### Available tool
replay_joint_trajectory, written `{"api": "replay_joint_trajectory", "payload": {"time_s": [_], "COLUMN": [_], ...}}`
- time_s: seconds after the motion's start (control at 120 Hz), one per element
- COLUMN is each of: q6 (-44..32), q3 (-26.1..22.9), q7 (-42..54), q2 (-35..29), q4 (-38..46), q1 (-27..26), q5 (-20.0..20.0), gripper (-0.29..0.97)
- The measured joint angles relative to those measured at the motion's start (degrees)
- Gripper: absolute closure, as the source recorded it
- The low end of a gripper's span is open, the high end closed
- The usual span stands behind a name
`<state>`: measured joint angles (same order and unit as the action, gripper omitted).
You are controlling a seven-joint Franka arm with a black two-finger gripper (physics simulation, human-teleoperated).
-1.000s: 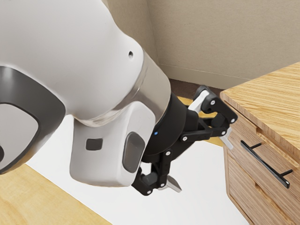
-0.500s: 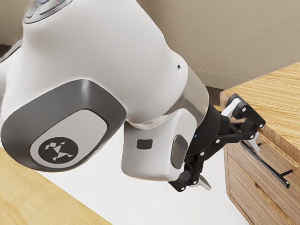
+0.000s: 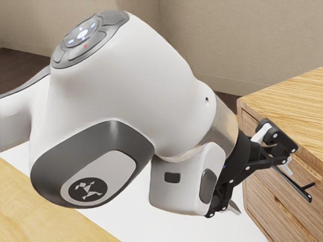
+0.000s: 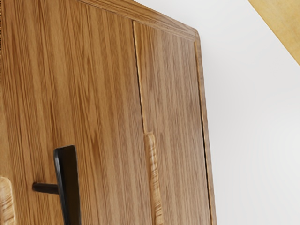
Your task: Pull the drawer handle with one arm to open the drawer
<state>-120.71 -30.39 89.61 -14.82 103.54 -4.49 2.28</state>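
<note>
Beige wall behind the wooden cabinet (image 3: 287,101). Your tool (image 3: 261,187) gapes wide. Closing early may miss the drawer handle (image 3: 302,187) at three o'clock.

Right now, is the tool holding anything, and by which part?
Nothing is held: the tool is open, close to the drawer handle.

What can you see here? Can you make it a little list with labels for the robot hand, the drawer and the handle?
cabinet: light wood, at the exterior view's right
gripper: open, spread wide, close up to the cabinet front
handle: black bar on the drawer front, not gripped
drawer: looks shut, its front level with the panel beside it
task: not done yet
</note>
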Motion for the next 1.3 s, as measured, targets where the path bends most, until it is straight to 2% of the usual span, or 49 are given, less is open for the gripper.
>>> {"api": "replay_joint_trajectory", "payload": {"time_s": [0.817, 0.892, 1.017, 1.142, 1.3], "q6": [-5.4, -5.6, -5.8, -5.5, -5.2], "q3": [0.1, 0.1, 0.2, 1.6, 3.3], "q7": [0.5, 0.6, 0.6, 0.7, 0.8], "q2": [2.7, 2.3, 1.1, -3.6, -7.6], "q4": [2.7, 4.0, 5.8, 9.3, 13.8], "q1": [0.3, 0.4, 0.7, 0.7, 0.3], "q5": [-0.4, -0.6, -0.9, -1.0, -1.1], "gripper": [0.00, -0.04, -0.01, 0.06, 0.00]}}
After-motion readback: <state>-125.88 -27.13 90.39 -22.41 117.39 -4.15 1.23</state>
